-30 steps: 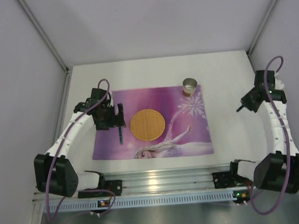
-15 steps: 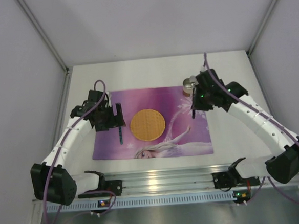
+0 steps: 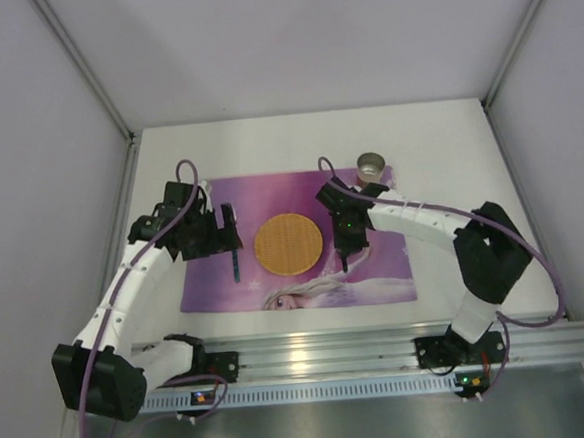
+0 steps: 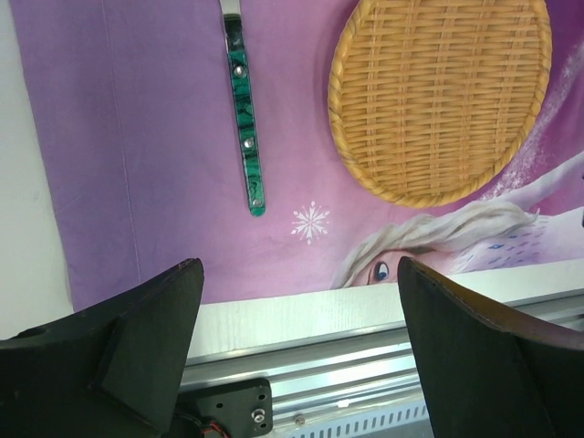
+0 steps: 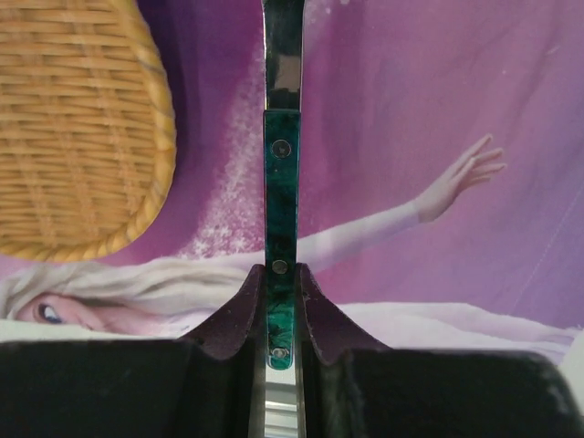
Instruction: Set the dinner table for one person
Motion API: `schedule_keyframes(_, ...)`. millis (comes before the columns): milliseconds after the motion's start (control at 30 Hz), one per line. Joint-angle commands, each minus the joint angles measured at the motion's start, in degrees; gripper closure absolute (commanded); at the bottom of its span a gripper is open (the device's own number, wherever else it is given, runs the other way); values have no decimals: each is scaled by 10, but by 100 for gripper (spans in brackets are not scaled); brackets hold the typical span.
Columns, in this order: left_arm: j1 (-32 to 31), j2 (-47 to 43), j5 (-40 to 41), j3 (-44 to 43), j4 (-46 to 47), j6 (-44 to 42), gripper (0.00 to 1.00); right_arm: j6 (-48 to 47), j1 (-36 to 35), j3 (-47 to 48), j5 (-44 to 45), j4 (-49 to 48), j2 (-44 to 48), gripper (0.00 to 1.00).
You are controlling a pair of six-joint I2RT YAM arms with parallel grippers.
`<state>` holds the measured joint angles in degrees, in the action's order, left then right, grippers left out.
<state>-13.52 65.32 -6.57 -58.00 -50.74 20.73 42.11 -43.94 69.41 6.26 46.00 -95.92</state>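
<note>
The white dinner table (image 3: pixel 447 138) carries a purple printed placemat (image 3: pixel 387 264). A round wicker plate (image 3: pixel 288 242) lies at the mat's middle. A green-handled utensil (image 3: pixel 233 266) lies flat on the mat left of the plate and shows in the left wrist view (image 4: pixel 246 119). My left gripper (image 3: pixel 229 226) is open and empty above it (image 4: pixel 299 271). My right gripper (image 3: pixel 346 243) is just right of the plate. It is shut on a second green-handled utensil (image 5: pixel 281 173), held over the mat (image 5: pixel 438 100) beside the plate (image 5: pixel 73 128).
A small metal cup (image 3: pixel 370 163) stands at the placemat's far right corner. An aluminium rail (image 3: pixel 311 353) runs along the table's near edge, also in the left wrist view (image 4: pixel 365 365). Grey walls enclose the table on three sides.
My right arm has swung in from the far right edge, past the cup, to just right of the wicker plate, with the utensil in its grip. My left arm has barely shifted.
</note>
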Motion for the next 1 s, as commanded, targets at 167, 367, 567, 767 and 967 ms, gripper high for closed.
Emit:
schedule_keyframes(167,2,-48,10,17,-27,-3,8,17,1,-5,-11,-71,-77,100)
schedule_keyframes(367,2,-58,14,25,-18,0,7,22,1,-23,-12,-76,-60,84)
schedule_keyframes(567,2,-54,8,25,-17,-3,7,33,-1,-16,2,-39,25,70)
schedule_keyframes(767,2,-60,7,25,-19,-3,6,10,-20,0,28,8,152,69)
schedule_keyframes(967,2,-80,61,-7,-18,14,8,-43,-82,-30,76,3,332,64)
